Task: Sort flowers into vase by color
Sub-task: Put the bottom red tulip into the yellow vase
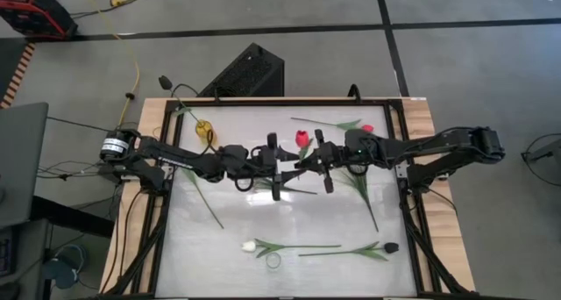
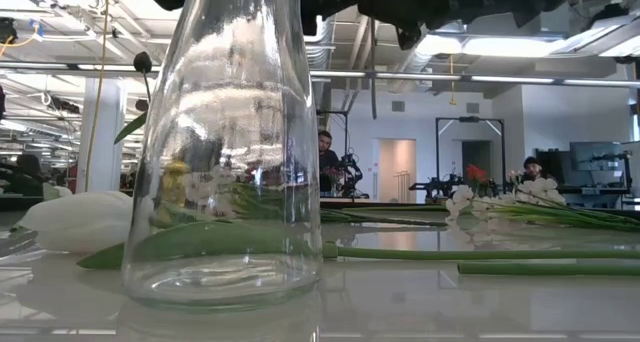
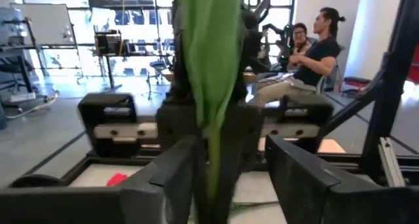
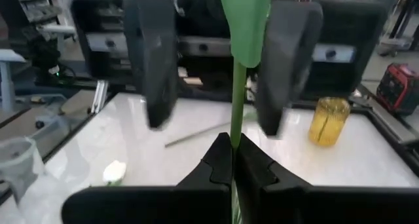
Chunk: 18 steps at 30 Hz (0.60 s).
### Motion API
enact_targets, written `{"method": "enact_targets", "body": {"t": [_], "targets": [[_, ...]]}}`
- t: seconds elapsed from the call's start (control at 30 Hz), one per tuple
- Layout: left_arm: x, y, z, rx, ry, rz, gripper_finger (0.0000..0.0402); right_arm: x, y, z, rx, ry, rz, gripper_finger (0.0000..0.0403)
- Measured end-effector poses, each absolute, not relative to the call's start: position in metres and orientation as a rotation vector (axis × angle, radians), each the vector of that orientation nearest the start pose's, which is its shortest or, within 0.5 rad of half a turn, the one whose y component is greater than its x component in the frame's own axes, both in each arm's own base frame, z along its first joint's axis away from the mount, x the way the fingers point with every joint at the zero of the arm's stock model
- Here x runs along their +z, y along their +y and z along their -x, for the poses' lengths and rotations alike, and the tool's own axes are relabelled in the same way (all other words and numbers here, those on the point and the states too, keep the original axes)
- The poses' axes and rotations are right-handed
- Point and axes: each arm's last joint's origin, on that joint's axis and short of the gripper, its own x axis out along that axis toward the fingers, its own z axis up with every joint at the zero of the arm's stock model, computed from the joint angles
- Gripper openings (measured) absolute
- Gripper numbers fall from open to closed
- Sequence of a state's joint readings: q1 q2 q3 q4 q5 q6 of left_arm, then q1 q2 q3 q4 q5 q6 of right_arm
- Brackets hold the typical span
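On the white bench (image 1: pixel 289 221), a clear glass vase (image 2: pixel 237 152) fills the low view's foreground, the flowers lying behind it showing through. Mid-bench, the right pincer (image 4: pixel 234 160) is clamped on a red tulip's (image 1: pixel 302 139) green stem; the left pincer (image 3: pixel 230 165) faces it, fingers spread around that stem. A white tulip (image 1: pixel 250 246), dark tulip (image 1: pixel 391 247) and yellow jar (image 1: pixel 204 130) lie apart.

two red tulips (image 1: pixel 302 139), one white tulip (image 1: pixel 250 246), two vases (image 1: pixel 273 260).
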<state>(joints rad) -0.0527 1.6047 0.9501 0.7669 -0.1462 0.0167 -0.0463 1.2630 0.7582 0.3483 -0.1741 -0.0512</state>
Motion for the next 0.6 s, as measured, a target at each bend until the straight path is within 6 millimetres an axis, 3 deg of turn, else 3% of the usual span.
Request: {"method": "enact_targets", "body": {"t": [0.1, 0.27, 0.47, 0.6], "targets": [[0.2750, -0.0147, -0.3555, 0.095, -0.095, -0.006, 0.0123, 0.2721, -0.0079, -0.2785, 0.132, 0.169, 0.031, 0.0028], [0.2733, -0.0137, -0.3556, 0.118, -0.076, -0.006, 0.0014, 0.2725, -0.0064, -0.2781, 0.144, 0.169, 0.031, 0.0053], [0.2724, -0.0133, -0.3555, 0.119, -0.065, -0.008, 0.0002, 0.2719, -0.0046, -0.2780, 0.155, 0.175, 0.031, 0.0086], [0.2763, -0.0130, -0.3537, 0.119, -0.062, -0.009, 0.0001, 0.2714, -0.0040, -0.2750, 0.158, 0.203, 0.034, 0.0135]]}}
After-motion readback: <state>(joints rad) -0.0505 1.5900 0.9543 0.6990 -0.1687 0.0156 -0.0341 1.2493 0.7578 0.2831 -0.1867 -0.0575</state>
